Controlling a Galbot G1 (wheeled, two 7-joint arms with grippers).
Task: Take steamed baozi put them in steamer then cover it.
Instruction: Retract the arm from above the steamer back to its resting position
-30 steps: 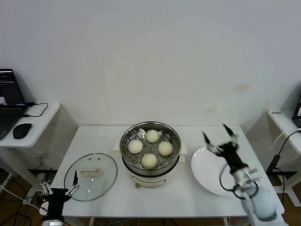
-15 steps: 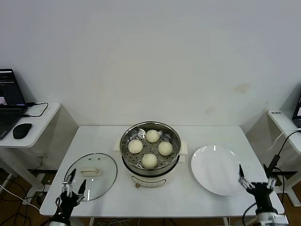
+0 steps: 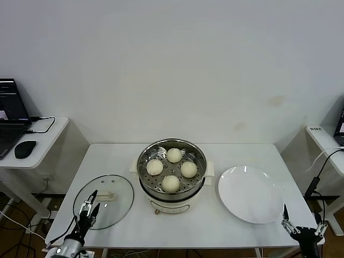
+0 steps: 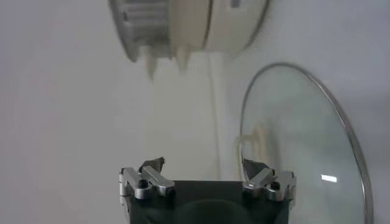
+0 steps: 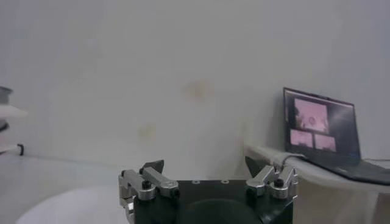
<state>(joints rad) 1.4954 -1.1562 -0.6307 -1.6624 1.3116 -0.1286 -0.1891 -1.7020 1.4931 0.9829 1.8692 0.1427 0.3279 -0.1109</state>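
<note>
Head view: four steamed baozi (image 3: 171,169) in steamer (image 3: 171,174); cover (image 3: 104,201) on table (image 3: 215,217); left gripper (image 3: 90,204) and right gripper (image 3: 302,228) spread, empty.

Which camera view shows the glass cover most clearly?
The head view: the whole cover lies flat on the table, handle up, left of the steamer. The left wrist view shows only part of it behind the claw; the right wrist view shows none.

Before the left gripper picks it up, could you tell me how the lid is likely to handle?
The lid looks like glass with a metal rim, so probably rigid, fairly heavy and breakable. Its smooth dome seems slippery; the bar handle is likely the safest hold.
</note>
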